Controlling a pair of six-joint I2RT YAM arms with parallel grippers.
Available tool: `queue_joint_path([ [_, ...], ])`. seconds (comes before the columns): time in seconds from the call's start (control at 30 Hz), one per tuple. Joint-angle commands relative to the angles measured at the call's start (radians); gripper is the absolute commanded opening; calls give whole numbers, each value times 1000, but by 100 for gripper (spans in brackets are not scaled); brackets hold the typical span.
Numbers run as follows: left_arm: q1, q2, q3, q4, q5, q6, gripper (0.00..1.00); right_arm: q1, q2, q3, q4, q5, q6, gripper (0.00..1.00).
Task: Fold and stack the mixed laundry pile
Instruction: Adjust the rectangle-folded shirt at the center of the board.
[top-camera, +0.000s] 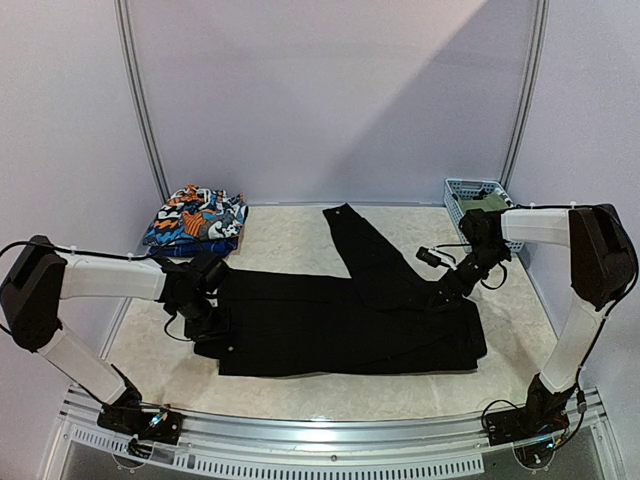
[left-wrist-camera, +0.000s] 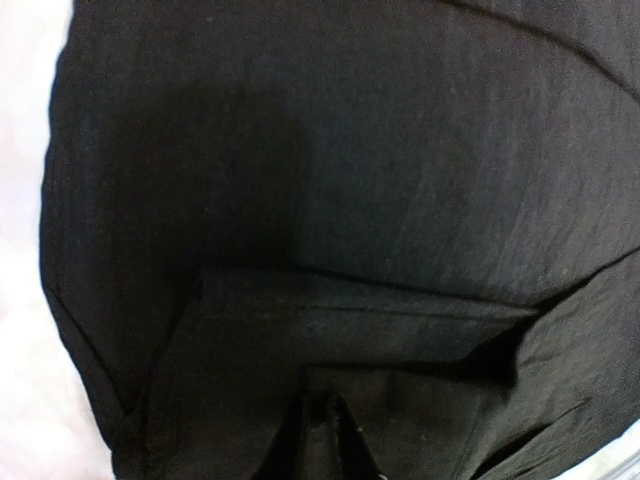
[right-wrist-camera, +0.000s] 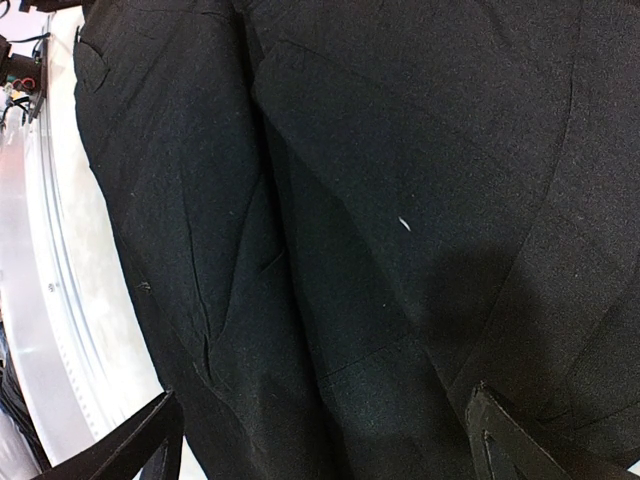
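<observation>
Left tool (top-camera: 203, 303) pinches the shirt's left end; right tool (right-wrist-camera: 325, 395) gapes wide over it. Only overhead do I see the basket (top-camera: 458, 203).

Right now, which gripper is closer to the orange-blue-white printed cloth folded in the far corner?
Left. The left gripper is on the black shirt just in front of the printed cloth; the right gripper is far across, over the shirt's opposite end.

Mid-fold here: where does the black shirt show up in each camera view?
Top external: black shirt spread across the middle, one sleeve angled toward the back.
Left wrist: it fills nearly the whole frame.
Right wrist: it fills most of the frame.
Shared landmark: the pale table, seen toward the left in both wrist views.
</observation>
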Motion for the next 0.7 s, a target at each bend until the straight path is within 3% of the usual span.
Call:
queue_joint_path([
  [0.0, 13, -4, 26, 22, 12, 17, 1, -5, 17, 14, -17, -1, -15, 99],
  [0.37, 11, -92, 183, -169, -126, 110, 0, -5, 17, 12, -15, -2, -19, 99],
  [0.67, 23, 49, 312, -286, -187, 204, 0, -6, 8, 5, -5, 13, -15, 99],
])
